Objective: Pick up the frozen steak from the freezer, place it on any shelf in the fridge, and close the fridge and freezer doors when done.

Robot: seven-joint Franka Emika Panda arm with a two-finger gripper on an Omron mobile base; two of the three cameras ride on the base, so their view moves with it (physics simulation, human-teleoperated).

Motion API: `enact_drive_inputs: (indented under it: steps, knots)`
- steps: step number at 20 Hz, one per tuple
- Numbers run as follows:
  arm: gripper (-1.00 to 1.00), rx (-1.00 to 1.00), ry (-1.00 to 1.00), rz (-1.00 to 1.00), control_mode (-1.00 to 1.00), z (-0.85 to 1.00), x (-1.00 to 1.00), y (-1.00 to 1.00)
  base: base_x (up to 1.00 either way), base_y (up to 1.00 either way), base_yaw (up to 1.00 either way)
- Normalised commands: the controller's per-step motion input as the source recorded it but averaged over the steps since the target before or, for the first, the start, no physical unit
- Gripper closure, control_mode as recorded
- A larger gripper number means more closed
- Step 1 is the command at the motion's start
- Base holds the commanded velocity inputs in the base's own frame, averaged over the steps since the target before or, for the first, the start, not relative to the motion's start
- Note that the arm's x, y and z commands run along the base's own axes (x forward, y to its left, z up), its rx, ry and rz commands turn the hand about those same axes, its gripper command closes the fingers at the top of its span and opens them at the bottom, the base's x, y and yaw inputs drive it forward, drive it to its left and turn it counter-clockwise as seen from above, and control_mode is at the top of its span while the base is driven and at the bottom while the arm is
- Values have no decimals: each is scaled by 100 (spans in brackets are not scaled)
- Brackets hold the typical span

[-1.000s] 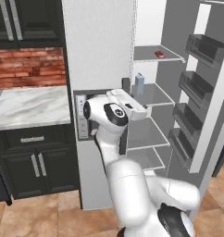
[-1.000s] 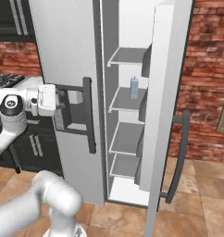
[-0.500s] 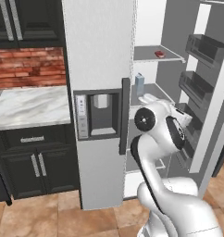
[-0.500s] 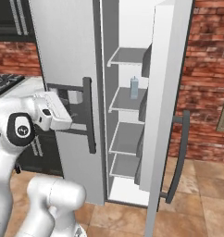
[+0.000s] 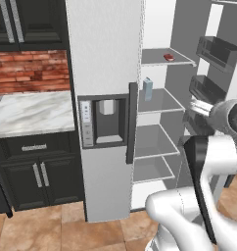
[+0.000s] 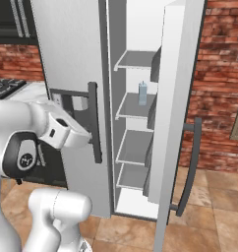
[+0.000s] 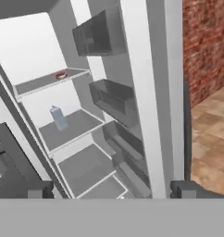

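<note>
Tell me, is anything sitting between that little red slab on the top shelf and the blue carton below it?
No. In the left base view, only the top shelf itself separates the frozen steak from the blue carton below; nothing else is stored there.

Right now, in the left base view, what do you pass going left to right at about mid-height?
Pale marble countertop → dark dispenser panel in the closed white door → dark vertical bar handle → pale-blue carton on a grey shelf → dark bins inside the open door.

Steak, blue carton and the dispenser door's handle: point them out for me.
steak [image 5: 168, 57]: left base view, middle of the red slab.
blue carton [image 5: 147, 89]: left base view, front face.
dispenser door's handle [image 5: 132, 122]: left base view, middle of the dark bar.
</note>
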Motion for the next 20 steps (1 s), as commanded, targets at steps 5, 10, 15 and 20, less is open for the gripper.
enact_drive_inputs:
  steps: [5, 10, 15, 20]
  knots:
    - [-100, 18, 14, 17, -100, 22, -100, -74, 0, 0, 0]
    - [-100, 22, 7, 6, -100, 0, -100, -100, 0, 0, 0]
    - [-100, 22, 0, 8, -100, -4, -71, -100, 0, 0, 0]
    - [-100, 11, -1, 13, -100, -15, 4, -100, 0, 0, 0]
